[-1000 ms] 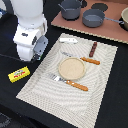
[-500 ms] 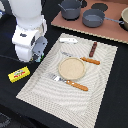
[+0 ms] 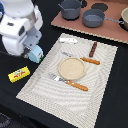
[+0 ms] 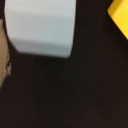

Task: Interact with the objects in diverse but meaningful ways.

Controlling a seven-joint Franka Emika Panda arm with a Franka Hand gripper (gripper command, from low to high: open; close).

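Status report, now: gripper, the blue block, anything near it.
Gripper holding pale-blue block above the table, jaw state unreadable. Yellow packet close beside on the black table. Placemat edge on the block's other side.

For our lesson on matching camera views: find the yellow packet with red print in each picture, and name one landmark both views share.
Exterior view: the yellow packet lies flat on the dark table, off the placemat toward the exterior view's left.
Wrist view: only one yellow corner of the yellow packet shows, cut off by the picture's edge.
Shared landmark: the pale-blue block, held in the gripper in the exterior view.
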